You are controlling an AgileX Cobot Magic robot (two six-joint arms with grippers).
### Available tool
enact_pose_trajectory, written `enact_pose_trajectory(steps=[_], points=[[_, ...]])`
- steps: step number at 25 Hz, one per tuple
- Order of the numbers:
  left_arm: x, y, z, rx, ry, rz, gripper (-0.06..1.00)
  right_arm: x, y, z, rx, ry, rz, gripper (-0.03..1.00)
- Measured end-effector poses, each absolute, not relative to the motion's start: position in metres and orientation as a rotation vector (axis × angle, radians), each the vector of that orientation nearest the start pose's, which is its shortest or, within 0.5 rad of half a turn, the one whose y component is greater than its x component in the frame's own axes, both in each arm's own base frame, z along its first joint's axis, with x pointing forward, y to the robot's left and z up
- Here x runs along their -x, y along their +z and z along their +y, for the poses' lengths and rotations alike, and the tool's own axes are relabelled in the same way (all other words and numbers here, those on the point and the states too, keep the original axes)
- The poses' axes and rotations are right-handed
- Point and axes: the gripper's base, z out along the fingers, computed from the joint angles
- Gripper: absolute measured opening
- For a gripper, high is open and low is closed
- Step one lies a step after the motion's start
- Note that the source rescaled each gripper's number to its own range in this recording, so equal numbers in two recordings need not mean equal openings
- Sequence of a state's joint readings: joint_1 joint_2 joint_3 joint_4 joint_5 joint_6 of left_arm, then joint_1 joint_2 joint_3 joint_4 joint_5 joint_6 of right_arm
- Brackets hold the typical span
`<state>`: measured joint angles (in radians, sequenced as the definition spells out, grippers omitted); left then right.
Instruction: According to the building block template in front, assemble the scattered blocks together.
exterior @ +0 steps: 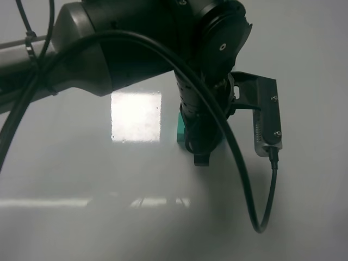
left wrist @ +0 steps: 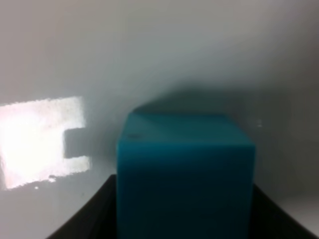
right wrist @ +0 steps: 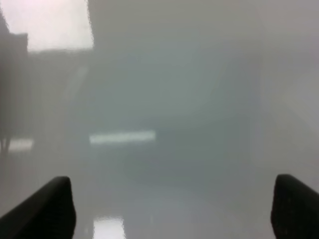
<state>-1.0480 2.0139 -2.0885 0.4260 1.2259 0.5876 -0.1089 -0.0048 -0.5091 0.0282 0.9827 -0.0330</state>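
Note:
A teal cube, one of the scattered blocks, fills the left wrist view between the two dark fingers of my left gripper. The jaws stand against both of its sides. In the exterior high view the left arm reaches over the middle of the table. Only a teal sliver of a cube shows beside the left gripper; whether it is the same cube I cannot tell. My right gripper is open and empty above bare table, and is out of the exterior view. The template and the other cube are hidden or out of view.
The grey glossy table carries a bright square light reflection to the left of the left gripper. The left arm's black cable loops down over the table, and its wrist camera bracket sticks out to the right.

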Motion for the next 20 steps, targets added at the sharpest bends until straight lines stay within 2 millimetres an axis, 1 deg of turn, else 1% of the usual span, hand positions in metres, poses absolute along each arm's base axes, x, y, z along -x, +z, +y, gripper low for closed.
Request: enact_pose_trajectory(steps=[4, 5, 6, 9, 10, 11, 12, 14, 18, 20], points=[[-0.252, 0.351, -0.366, -1.865, 0.397, 1.705, 0.02, 0.004, 0.286, 0.003, -0.074, -0.060, 1.951, 0.87], [-0.252, 0.351, -0.366, -1.859, 0.396, 1.709, 0.07, 0.004, 0.286, 0.003, -0.074, -0.060, 1.951, 0.87], [-0.253, 0.349, -0.367, -1.856, 0.400, 1.713, 0.21, 0.004, 0.286, 0.003, -0.074, -0.060, 1.951, 0.87], [-0.254, 0.346, -0.369, -1.847, 0.402, 1.728, 0.71, 0.004, 0.286, 0.003, -0.074, -0.060, 1.951, 0.87], [-0.253, 0.347, -0.370, -1.840, 0.397, 1.729, 0.84, 0.004, 0.286, 0.003, -0.074, -0.060, 1.951, 0.87], [-0.252, 0.350, -0.371, -1.828, 0.389, 1.726, 0.90, 0.004, 0.286, 0.003, -0.074, -0.060, 1.951, 0.87], [-0.250, 0.354, -0.372, -1.812, 0.377, 1.726, 0.95, 0.004, 0.286, 0.003, -0.074, -0.060, 1.951, 0.87], [-0.246, 0.362, -0.375, -1.778, 0.348, 1.719, 0.99, 0.004, 0.286, 0.003, -0.074, -0.060, 1.951, 0.87], [-0.234, 0.377, -0.374, -1.741, 0.232, 1.732, 1.00, 0.004, 0.286, 0.003, -0.074, -0.060, 1.951, 0.87], [-0.229, 0.387, -0.370, -1.698, 0.184, 1.749, 1.00, 0.004, 0.286, 0.003, -0.074, -0.060, 1.951, 0.87]])
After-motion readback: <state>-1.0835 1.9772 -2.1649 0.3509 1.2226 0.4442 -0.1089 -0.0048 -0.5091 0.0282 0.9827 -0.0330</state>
